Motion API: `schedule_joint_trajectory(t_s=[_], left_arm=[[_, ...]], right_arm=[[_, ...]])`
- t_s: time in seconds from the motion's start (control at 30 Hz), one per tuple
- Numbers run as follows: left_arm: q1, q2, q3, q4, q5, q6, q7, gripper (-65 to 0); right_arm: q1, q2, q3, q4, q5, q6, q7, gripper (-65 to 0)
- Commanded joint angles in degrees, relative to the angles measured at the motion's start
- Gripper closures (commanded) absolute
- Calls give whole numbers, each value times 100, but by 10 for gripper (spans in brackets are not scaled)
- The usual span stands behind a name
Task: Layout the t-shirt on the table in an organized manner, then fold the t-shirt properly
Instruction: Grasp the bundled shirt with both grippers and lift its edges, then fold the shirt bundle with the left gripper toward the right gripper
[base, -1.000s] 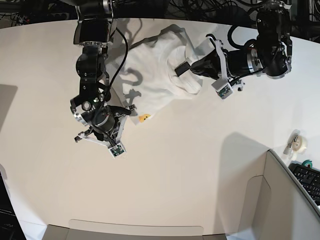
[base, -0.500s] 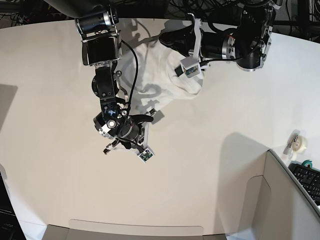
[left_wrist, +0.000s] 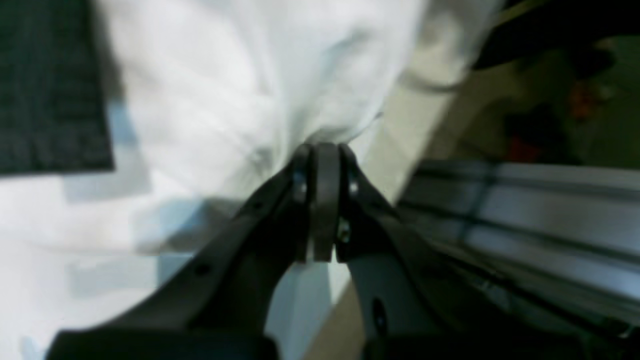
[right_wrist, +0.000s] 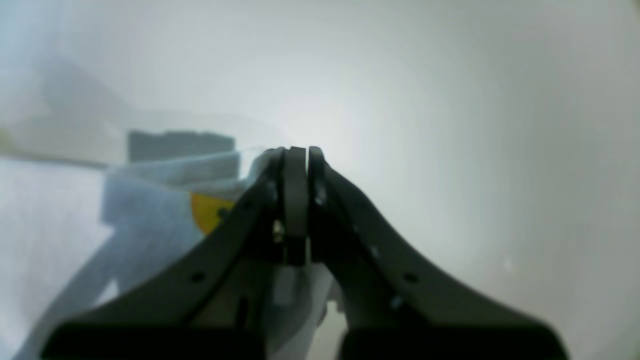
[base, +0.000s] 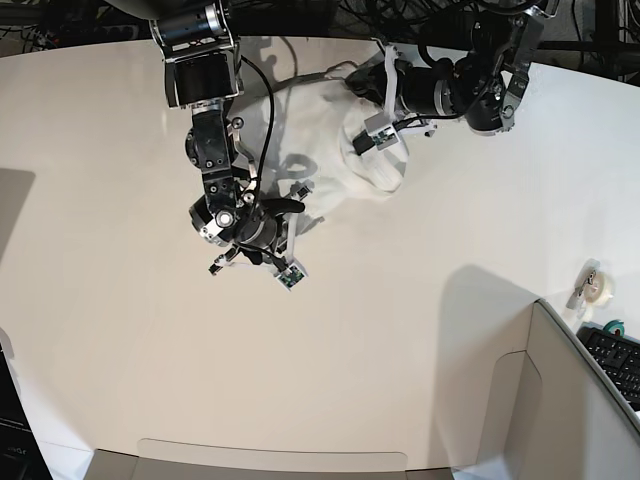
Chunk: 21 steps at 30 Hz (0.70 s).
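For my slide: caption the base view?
Both grippers pinch the bunched t-shirt on the table.

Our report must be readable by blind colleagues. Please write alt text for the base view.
Seen from above, two robot arms hold a crumpled white t-shirt at the far side of a large white table. The right claw pinches the shirt's near edge; the left claw grips it near the far edge. A tape roll sits at the right.

t-shirt (base: 335, 150) print mostly hidden in folds, both wrist views blurred
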Motion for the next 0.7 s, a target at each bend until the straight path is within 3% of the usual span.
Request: schedule_joint_trajectory(t_s=[0.0, 0.37, 0.67], left_arm=[[-54, -50, -54, 56, 246, -16, 7, -1], [-432, -41, -714, -23, 1204, -16, 42, -1], [-1065, 143, -723, -1509, 1353, -16, -415, -1]], right_arm=[[53, 42, 2, 250, 8, -18, 65, 0], [-887, 684, 37, 1911, -10, -18, -427, 0], [-1916, 842, 37, 3098, 8, 0, -928, 0]])
